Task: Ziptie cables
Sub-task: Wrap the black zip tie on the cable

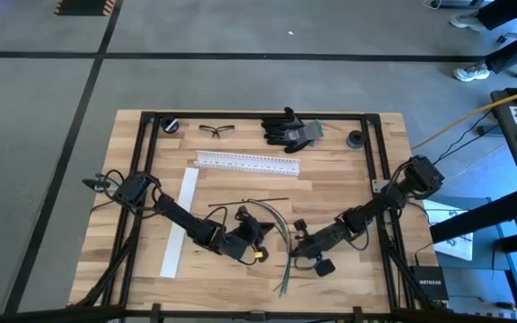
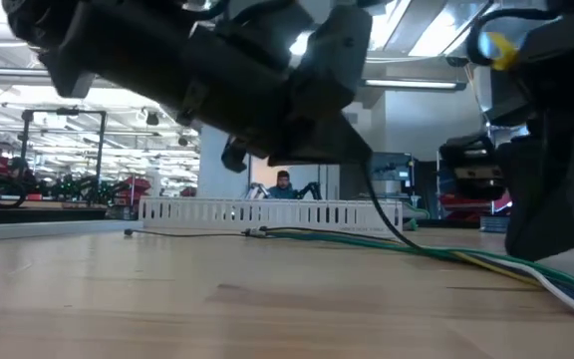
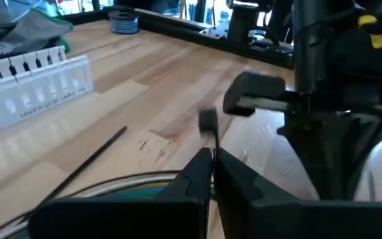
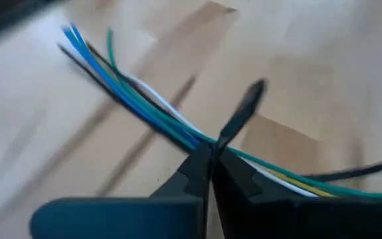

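The cables (image 1: 284,240) are a bundle of thin blue, green, yellow, white and black wires, curved along the table's near middle. They also show in the low view (image 2: 466,257) and in both wrist views (image 3: 131,182) (image 4: 138,99). My left gripper (image 1: 260,240) (image 3: 212,159) is shut on a thin black zip tie just left of the bundle. My right gripper (image 1: 296,249) (image 4: 211,154) is shut on a black zip tie strip right at the bundle. Another black zip tie (image 1: 249,202) (image 3: 91,162) lies loose on the wood. My left gripper pinches a black zip tie strip (image 3: 209,136) between its two fingertips, just below the tie's blocky head (image 3: 207,119). The head stands free beyond the fingertips, above the table. My right gripper pinches a black zip tie strip (image 4: 225,136) between its fingertips, directly over the cables. The strip's free end (image 4: 254,89) sticks out past the fingers and stands up in the air. Whether both grippers hold one and the same tie, I cannot tell.
A white slotted rail (image 1: 247,162) and a flat white strip (image 1: 179,222) lie left of centre. Black gloves (image 1: 290,130), safety glasses (image 1: 216,130) and two small rolls (image 1: 170,125) (image 1: 355,139) sit along the far edge. A person (image 2: 283,182) shows far off in the room.
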